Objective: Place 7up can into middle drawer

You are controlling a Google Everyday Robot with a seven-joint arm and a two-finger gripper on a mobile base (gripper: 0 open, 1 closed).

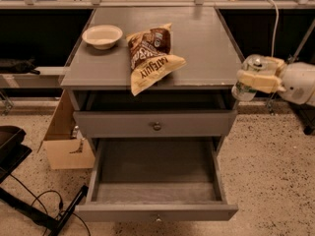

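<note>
My gripper (250, 80) is to the right of the cabinet, level with its top edge, its cream fingers (261, 81) shut on the 7up can (244, 85). The can is small, green and silver, with its silver top up, tilted slightly. It hangs in the air beside the cabinet's right side, above the floor. The middle drawer (156, 212) is pulled wide open at the bottom of the view. Its grey tray interior is bare and a small knob sits on its front panel. The can is up and to the right of the drawer.
A brown-and-yellow chip bag (150, 57) and a white bowl (102, 36) lie on the cabinet top (206, 48). Another knobbed drawer front (156, 126) is above the open drawer. A cardboard box (66, 149) stands on the floor at the left, with black cables (44, 210) nearby.
</note>
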